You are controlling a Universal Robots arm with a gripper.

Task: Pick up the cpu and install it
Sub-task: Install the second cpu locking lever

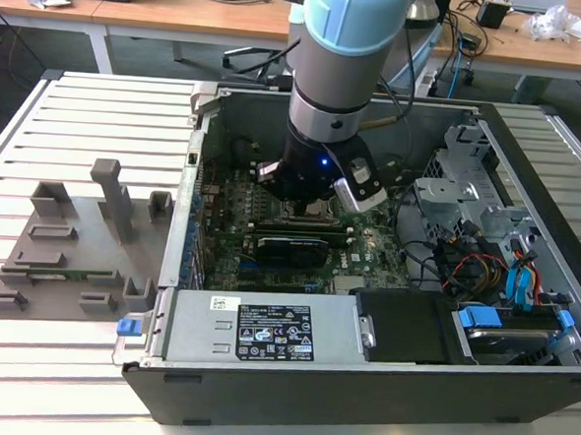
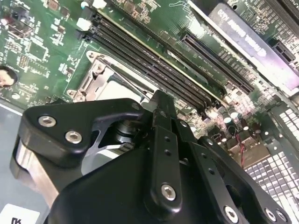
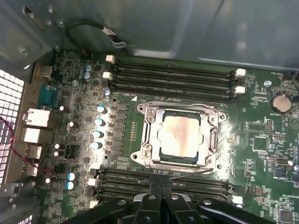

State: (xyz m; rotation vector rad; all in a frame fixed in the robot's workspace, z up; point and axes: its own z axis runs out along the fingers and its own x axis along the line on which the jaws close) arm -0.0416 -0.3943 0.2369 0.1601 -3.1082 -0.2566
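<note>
Chip (image 3: 180, 138) lies flat inside the metal socket frame (image 3: 148, 134) on the green board (image 3: 261, 140), just beyond the jaws, which look drawn together and hold nothing, poised low so the frame keeps it registered.

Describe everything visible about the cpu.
In the first wrist view, the small flat square cpu with a silvery-white metal top lies flat inside the dark square metal socket frame on the green motherboard. Its top looks smooth and faintly tan under glare. The frame surrounds its edges. Nothing holds it; the black end effector is apart from it.
</note>
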